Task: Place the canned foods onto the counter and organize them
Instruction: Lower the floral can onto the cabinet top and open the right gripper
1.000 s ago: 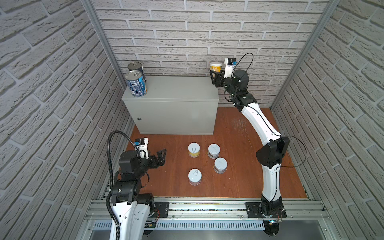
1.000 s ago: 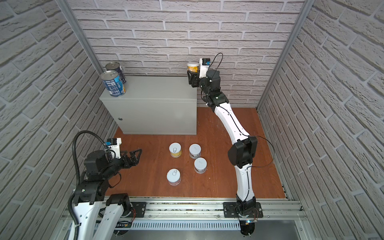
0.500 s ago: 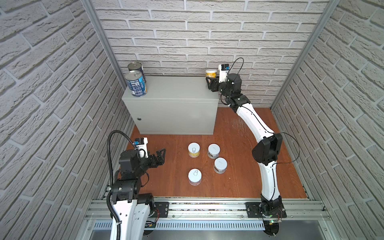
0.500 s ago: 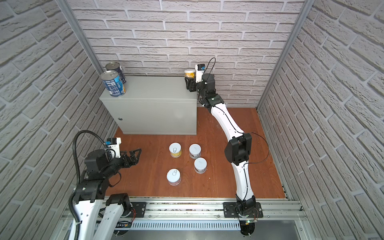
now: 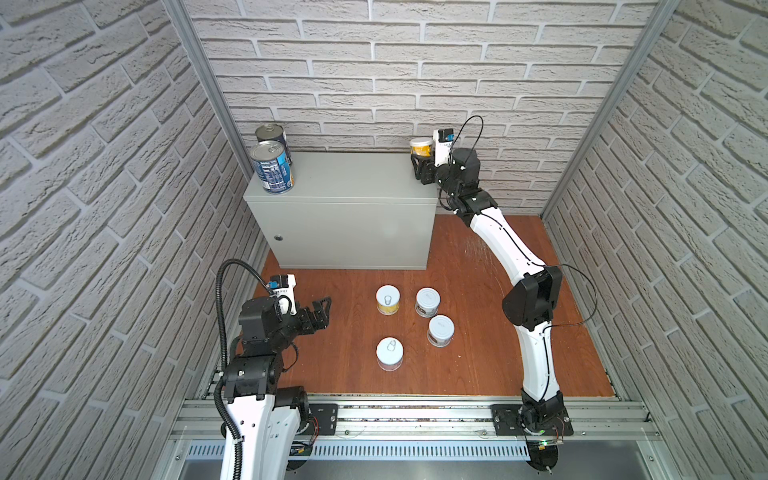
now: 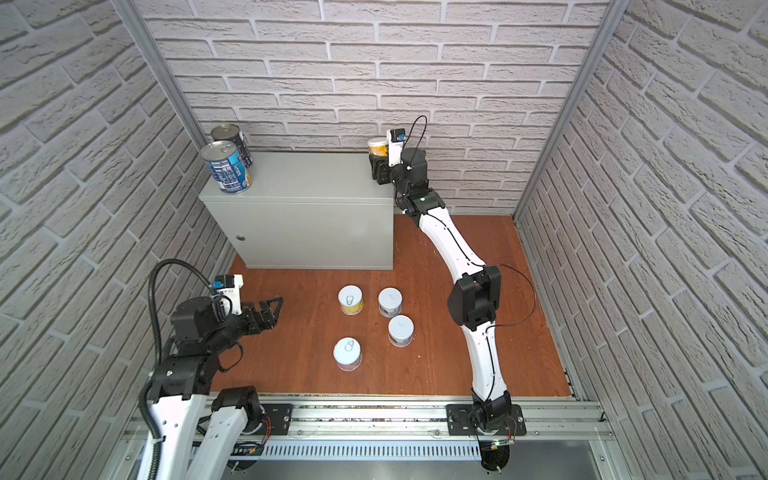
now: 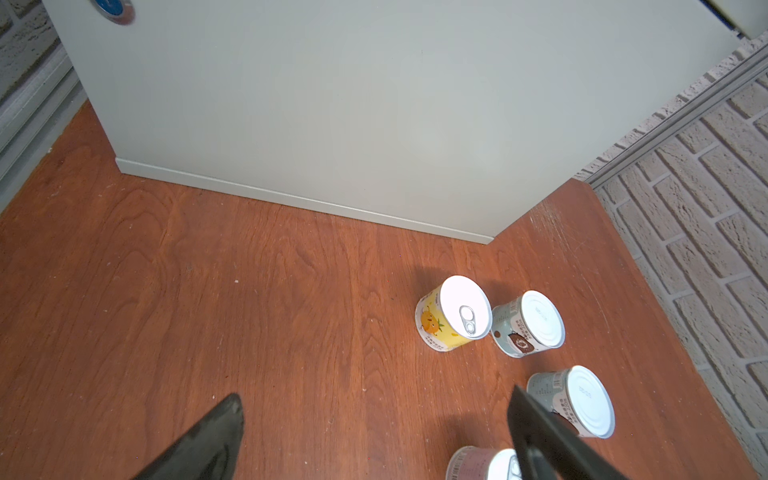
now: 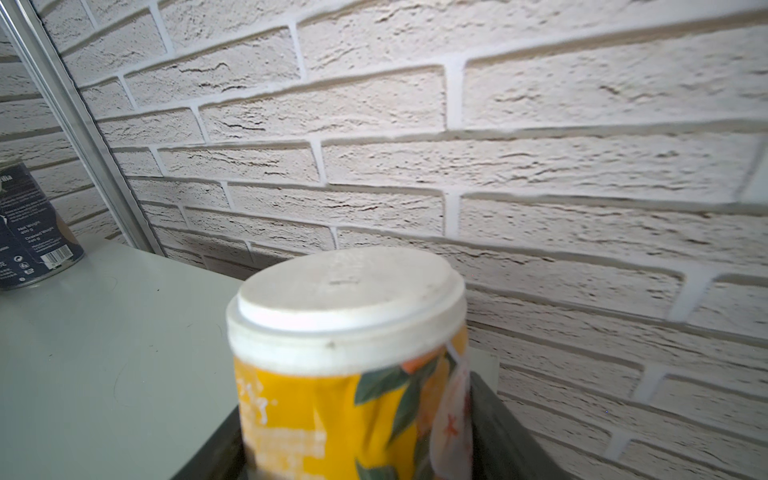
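Observation:
My right gripper (image 5: 421,165) (image 6: 380,165) (image 8: 353,436) is shut on a yellow-labelled, white-lidded can (image 5: 420,147) (image 6: 377,146) (image 8: 349,316), held upright at the back right corner of the grey counter (image 5: 349,178) (image 6: 307,176) (image 8: 83,332). Whether the can touches the top I cannot tell. Two dark-blue cans (image 5: 272,168) (image 5: 272,136) stand at the counter's back left corner. Several short white-lidded cans (image 5: 388,300) (image 5: 441,330) (image 7: 455,320) stand on the wooden floor in front. My left gripper (image 5: 322,309) (image 6: 272,309) (image 7: 374,392) hovers open and empty left of them.
Brick-patterned walls (image 5: 374,62) close in the back and both sides. The counter's front carries a small round lock (image 5: 278,238). An aluminium rail (image 5: 395,415) runs along the front edge. Bare wooden floor (image 5: 478,365) lies right of the cans.
The right arm has carried the yellow can a little left and down towards the counter's back right corner. The left arm has not moved.

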Robot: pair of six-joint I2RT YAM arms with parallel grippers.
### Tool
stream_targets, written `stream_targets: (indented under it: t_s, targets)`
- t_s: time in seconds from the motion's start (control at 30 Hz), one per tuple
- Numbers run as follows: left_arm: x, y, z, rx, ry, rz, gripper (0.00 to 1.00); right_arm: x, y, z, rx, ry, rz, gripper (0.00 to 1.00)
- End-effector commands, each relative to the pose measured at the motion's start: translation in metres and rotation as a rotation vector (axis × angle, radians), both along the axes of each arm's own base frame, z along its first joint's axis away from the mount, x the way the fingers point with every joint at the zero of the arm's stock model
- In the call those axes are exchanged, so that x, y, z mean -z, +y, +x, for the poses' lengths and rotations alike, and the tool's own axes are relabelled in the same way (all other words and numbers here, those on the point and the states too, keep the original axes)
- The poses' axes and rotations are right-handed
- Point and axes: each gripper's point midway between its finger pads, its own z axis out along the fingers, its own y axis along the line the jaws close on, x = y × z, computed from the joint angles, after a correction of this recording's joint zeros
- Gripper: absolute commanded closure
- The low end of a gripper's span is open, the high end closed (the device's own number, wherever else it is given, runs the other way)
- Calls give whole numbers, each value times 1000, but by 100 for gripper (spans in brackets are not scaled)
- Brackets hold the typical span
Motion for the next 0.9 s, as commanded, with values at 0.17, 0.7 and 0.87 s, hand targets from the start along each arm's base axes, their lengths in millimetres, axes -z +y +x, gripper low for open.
stream_targets:
  t_s: [0.17, 0.7, 0.87]
  targets:
    - [-4, 1, 5, -4, -26, -7, 2, 0, 12, 4, -9, -55, 6, 35]
    - [-4, 3, 4, -14, -28, -5, 2, -24, -7, -34, 11, -116, 56, 0]
    - [-5, 1, 4, -5, -33, -13, 2, -36, -20, -58, 38, -145, 44, 0]
